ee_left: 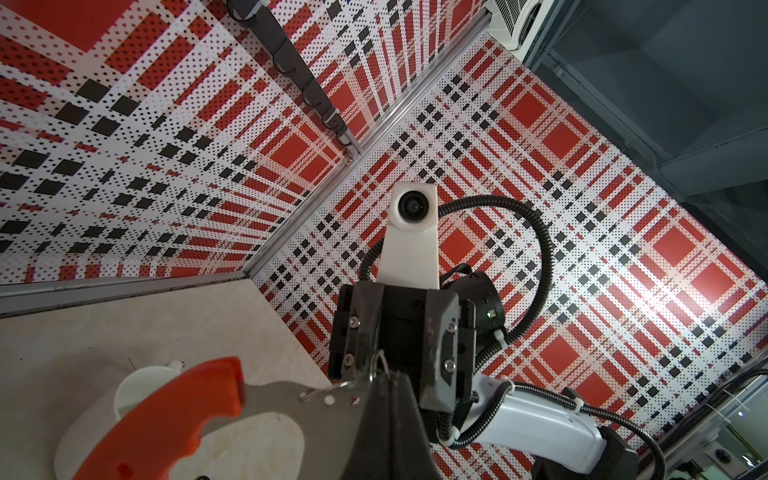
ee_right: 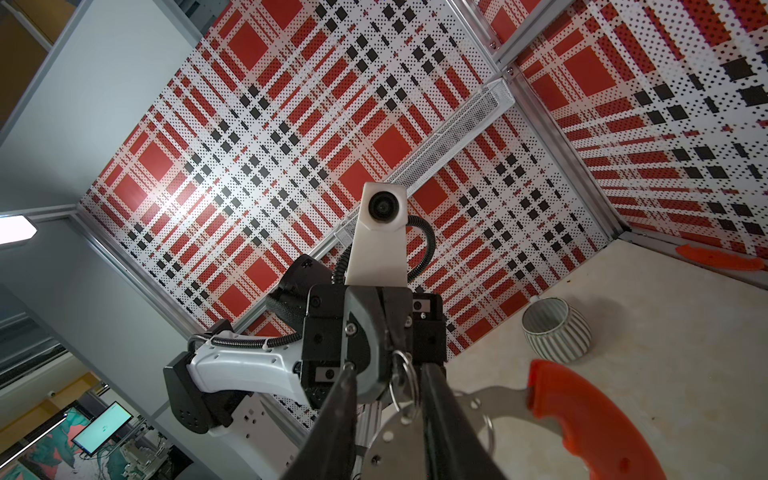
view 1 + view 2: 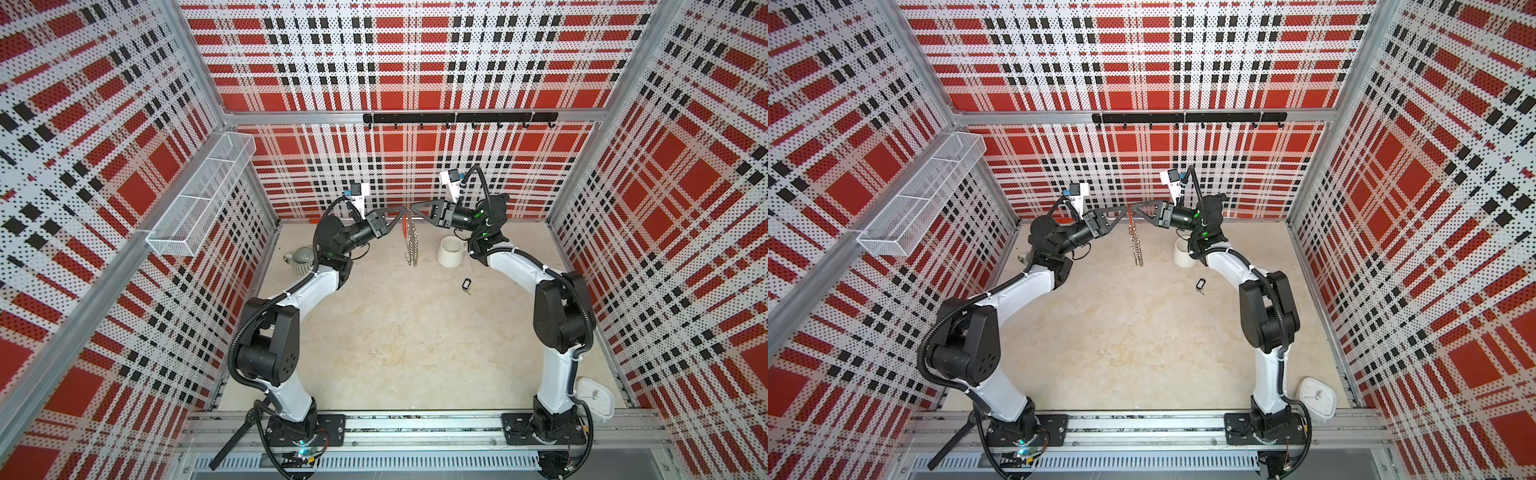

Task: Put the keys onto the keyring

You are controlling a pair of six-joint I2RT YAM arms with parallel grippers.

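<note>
above the counter (image 3: 395,340), holds the keyring (image 3: 411,243) edge-on, top rim clamped in the closed left gripper (image 3: 404,212); looks stiff, slick, best taken by that flat rim. meets it with the right gripper (image 3: 416,209), jaws part way apart; cannot tell if pinching. leaves the keys (image 3: 466,284) on the counter, well apart from the keyring: likely light, skittish, best pinched across the black body. between those jaws, a small wire ring (image 2: 402,384).

Left arm (image 3: 307,291), right arm (image 3: 515,262) arch inward, wrists raised. Left fingers (image 3: 401,214) clamped together. Right fingers (image 3: 419,206) slightly parted, tips just beside left fingers' tips.
</note>
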